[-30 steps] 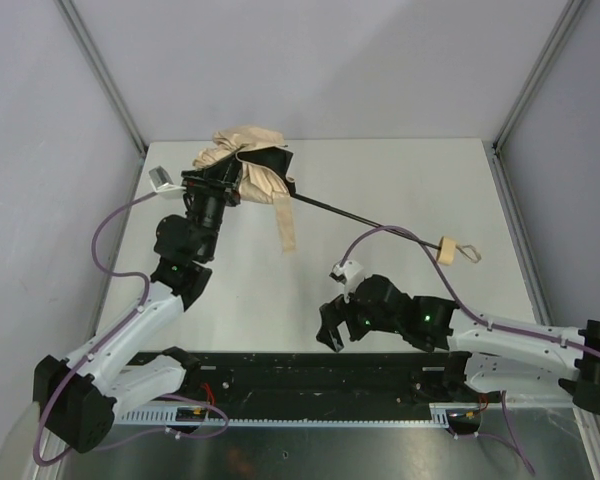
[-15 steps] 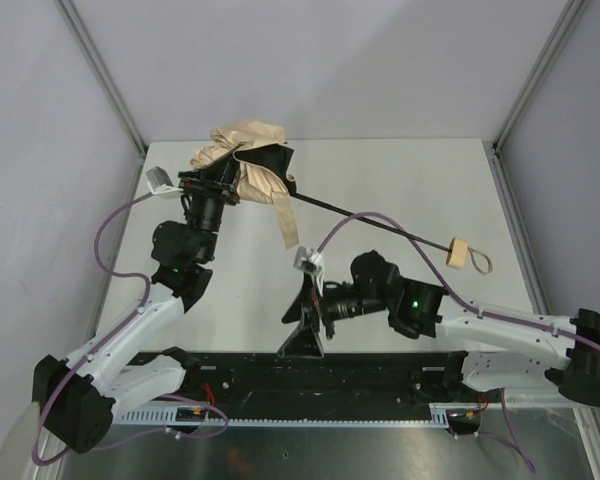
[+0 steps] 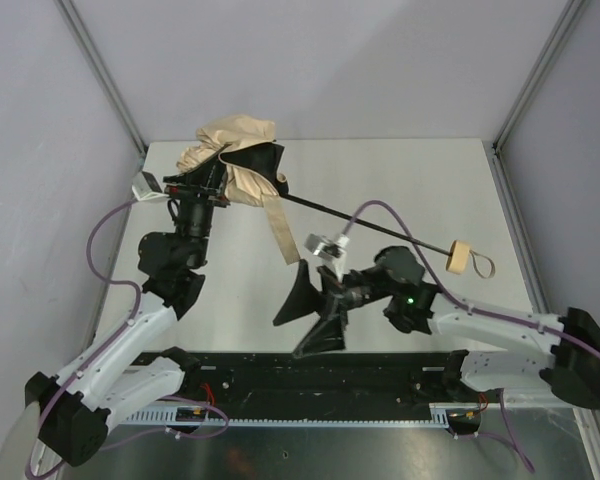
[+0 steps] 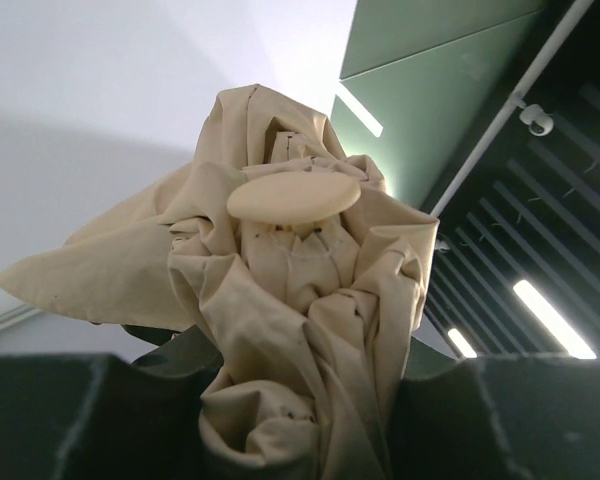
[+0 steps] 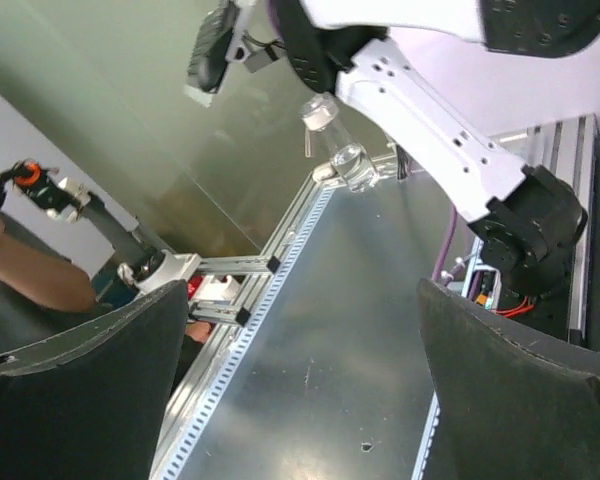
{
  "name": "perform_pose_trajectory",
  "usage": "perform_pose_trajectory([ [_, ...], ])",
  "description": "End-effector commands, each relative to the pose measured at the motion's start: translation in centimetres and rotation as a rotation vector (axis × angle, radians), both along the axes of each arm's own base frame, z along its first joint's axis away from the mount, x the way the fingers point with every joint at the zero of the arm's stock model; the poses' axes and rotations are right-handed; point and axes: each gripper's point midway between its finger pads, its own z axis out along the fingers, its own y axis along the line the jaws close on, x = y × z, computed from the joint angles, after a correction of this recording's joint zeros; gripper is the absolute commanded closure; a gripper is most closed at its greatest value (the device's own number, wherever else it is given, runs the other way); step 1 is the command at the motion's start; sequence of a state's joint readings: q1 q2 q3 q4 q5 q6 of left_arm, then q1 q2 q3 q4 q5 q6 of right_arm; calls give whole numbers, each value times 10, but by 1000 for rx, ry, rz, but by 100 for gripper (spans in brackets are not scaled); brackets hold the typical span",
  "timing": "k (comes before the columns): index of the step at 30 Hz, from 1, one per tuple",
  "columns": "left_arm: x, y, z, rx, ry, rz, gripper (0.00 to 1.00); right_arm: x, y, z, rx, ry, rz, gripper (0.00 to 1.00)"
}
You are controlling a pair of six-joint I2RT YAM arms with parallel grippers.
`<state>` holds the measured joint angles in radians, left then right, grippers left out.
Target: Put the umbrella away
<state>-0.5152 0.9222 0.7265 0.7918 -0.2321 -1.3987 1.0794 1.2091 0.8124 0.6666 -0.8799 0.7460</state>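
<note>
The umbrella has a bunched beige canopy [image 3: 238, 158] at the back left of the table, held off the surface. Its thin dark shaft [image 3: 370, 222] runs right and down to the tan handle [image 3: 458, 257] with a wrist loop. My left gripper [image 3: 242, 172] is shut on the canopy; in the left wrist view the fabric [image 4: 300, 340] fills the gap between the jaws, the round tip cap [image 4: 293, 197] above. My right gripper [image 3: 308, 318] is open and empty, near the table's front, turned toward the left front and away from the umbrella.
A beige closing strap [image 3: 277, 228] hangs from the canopy. The black base rail [image 3: 310, 372] runs along the near edge. The right wrist view shows the left arm's base [image 5: 450, 150], a metal plate [image 5: 340, 360] and a person's arm [image 5: 30, 275] outside the cell.
My right gripper has swung up, turning toward the left front. My left gripper has shifted the canopy slightly left and back; the handle has moved slightly.
</note>
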Motion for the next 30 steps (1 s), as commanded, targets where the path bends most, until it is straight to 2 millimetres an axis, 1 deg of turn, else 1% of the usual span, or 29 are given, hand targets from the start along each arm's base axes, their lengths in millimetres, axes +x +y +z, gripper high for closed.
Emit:
perform_pose_trajectory([
  [1, -41, 24, 58, -112, -174, 3, 100, -19, -43, 40, 225, -82, -2, 1],
  [4, -45, 25, 61, -109, -186, 2, 100, -36, -62, 51, 290, -117, 23, 1],
  [6, -44, 28, 59, -120, -180, 9, 100, -46, -72, 54, 313, -142, 25, 1],
  [11, -47, 38, 65, -126, -196, 46, 100, -55, -90, 51, 288, -173, 4, 1],
  [14, -49, 46, 71, -121, -214, 82, 100, -52, -99, 49, 265, -178, -59, 1],
  [16, -48, 49, 75, -124, -223, 89, 100, -43, -105, 47, 239, -168, -131, 1],
  [21, -47, 54, 79, -131, -230, 100, 100, -30, -121, 46, 210, -154, -247, 1],
  [24, -46, 57, 81, -126, -235, 118, 100, -9, -132, 41, 178, -118, -408, 1],
  [25, -46, 58, 81, -115, -240, 132, 100, -2, -136, 38, 160, -103, -467, 1],
  [28, -45, 62, 82, -73, -249, 193, 100, 36, -156, 21, 75, -19, -735, 2],
  [29, -43, 64, 81, -67, -245, 210, 100, 50, -166, 15, 39, 14, -833, 7],
  [30, -41, 66, 80, -57, -242, 228, 100, 64, -177, 8, 3, 49, -934, 18],
])
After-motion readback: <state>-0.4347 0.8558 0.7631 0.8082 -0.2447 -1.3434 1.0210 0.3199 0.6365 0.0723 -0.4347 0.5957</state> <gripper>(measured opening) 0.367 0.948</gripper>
